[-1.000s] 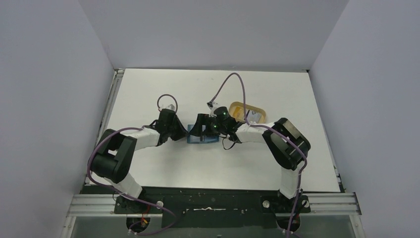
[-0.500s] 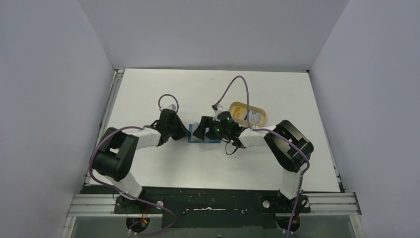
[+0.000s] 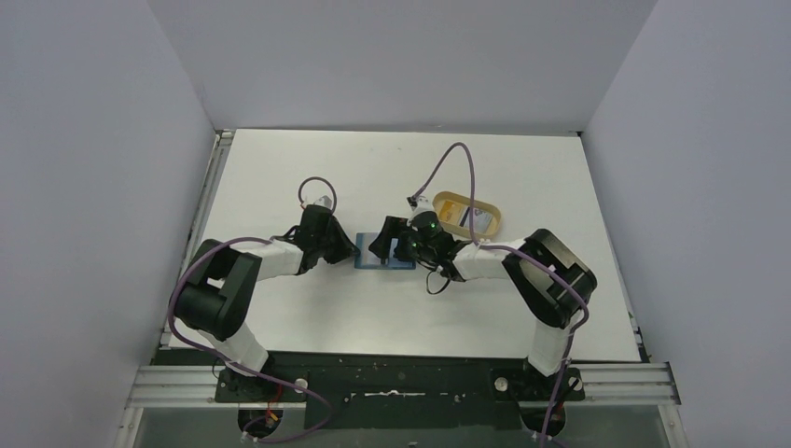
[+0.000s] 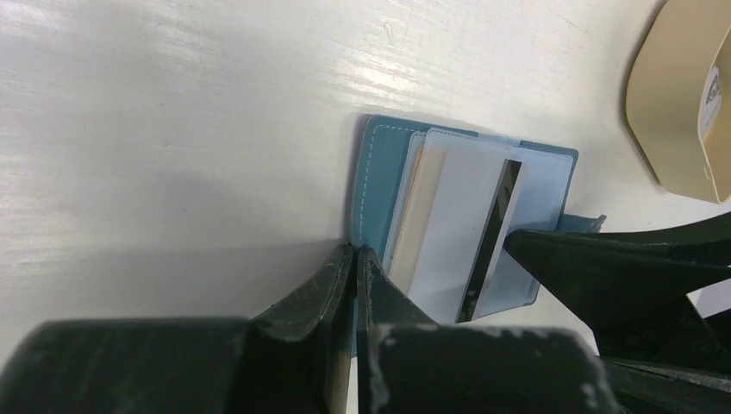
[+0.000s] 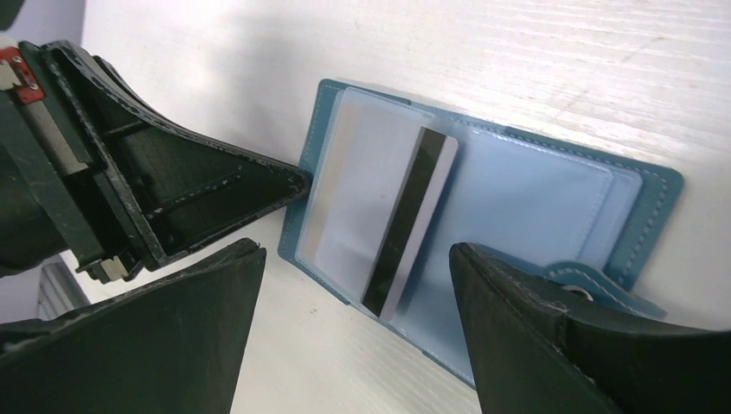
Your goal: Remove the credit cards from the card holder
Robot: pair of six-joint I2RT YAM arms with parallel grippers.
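One card (image 5: pixel 362 216) protruding from card holder (image 5: pixel 552 190), right arm (image 3: pixel 485 261) uncovering tray (image 3: pixel 450 198)

Credit card (image 5: pixel 379 216) atop the card holder (image 5: pixel 552 198) on the table (image 3: pixel 308 177), tray (image 4: pixel 668 103) behind-right of it.

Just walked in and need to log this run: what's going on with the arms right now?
The teal card holder lies open and flat on the table. The left claw is shut, with its tips at one edge of the holder, apparently pinning it. The right claw is open, its fingers either side of a white card with a black band that pokes out of its pocket. No card is gripped yet. A tan tray sits nearby.
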